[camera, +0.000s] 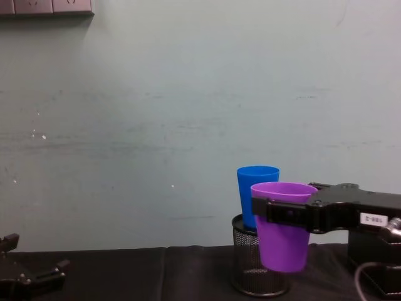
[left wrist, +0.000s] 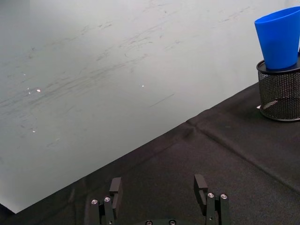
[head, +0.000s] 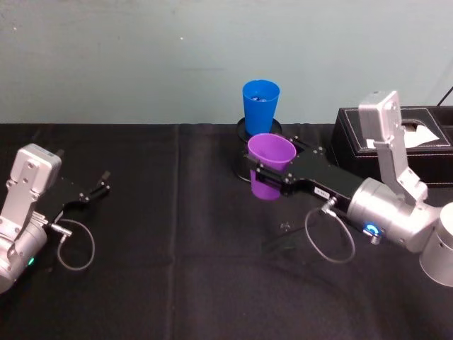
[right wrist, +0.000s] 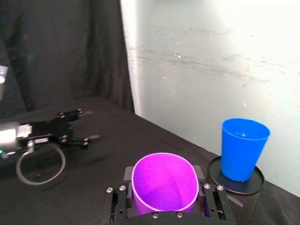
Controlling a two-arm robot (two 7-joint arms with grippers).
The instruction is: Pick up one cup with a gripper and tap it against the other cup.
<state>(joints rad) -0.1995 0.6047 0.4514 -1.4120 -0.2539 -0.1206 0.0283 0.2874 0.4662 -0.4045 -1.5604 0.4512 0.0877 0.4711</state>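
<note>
Jaws of the right tool stand clamped on the purple cup just below its rim, holding it upright and clear of the surface. Behind the tool, the silver arm lies almost level, reaching in from the right, a blue-lit ring at its wrist. Just beyond the fingertips the blue cup stands on an upturned black mesh holder, near the purple cup but apart from it. A black tissue box sits behind the arm. Well away from this tool, the left tool rests low with fingers apart. Black cloth covers the surface; a pale green wall backs it.
</note>
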